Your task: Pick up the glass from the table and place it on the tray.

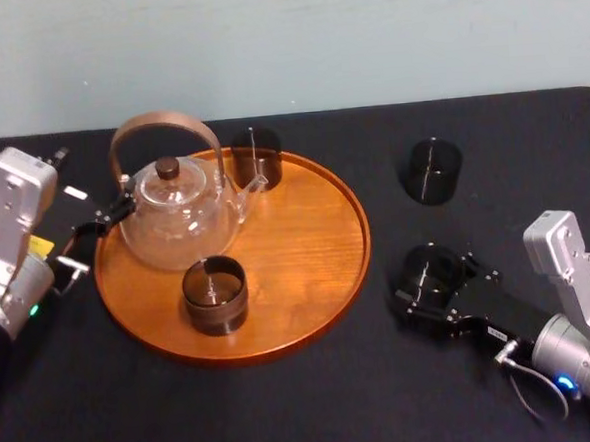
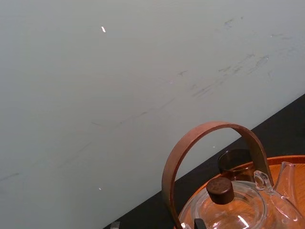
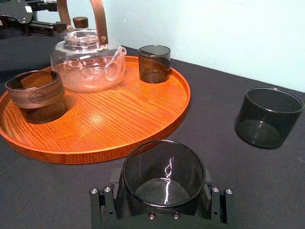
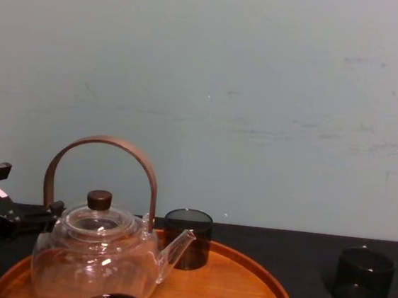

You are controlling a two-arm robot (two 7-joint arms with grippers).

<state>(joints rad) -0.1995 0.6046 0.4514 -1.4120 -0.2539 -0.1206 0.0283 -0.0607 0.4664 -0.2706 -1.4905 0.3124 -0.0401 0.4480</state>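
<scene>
A dark smoked glass stands on the black table to the right of the round orange-brown tray. My right gripper is open around this glass, with one finger on each side, and the glass base rests on the table. A second dark glass stands free on the table farther back. My left gripper is open at the tray's left rim, beside the glass teapot.
On the tray, the teapot with its arched brown handle stands at the back left. One dark glass sits behind it and another in front. The tray's right half is bare wood. A pale wall runs behind the table.
</scene>
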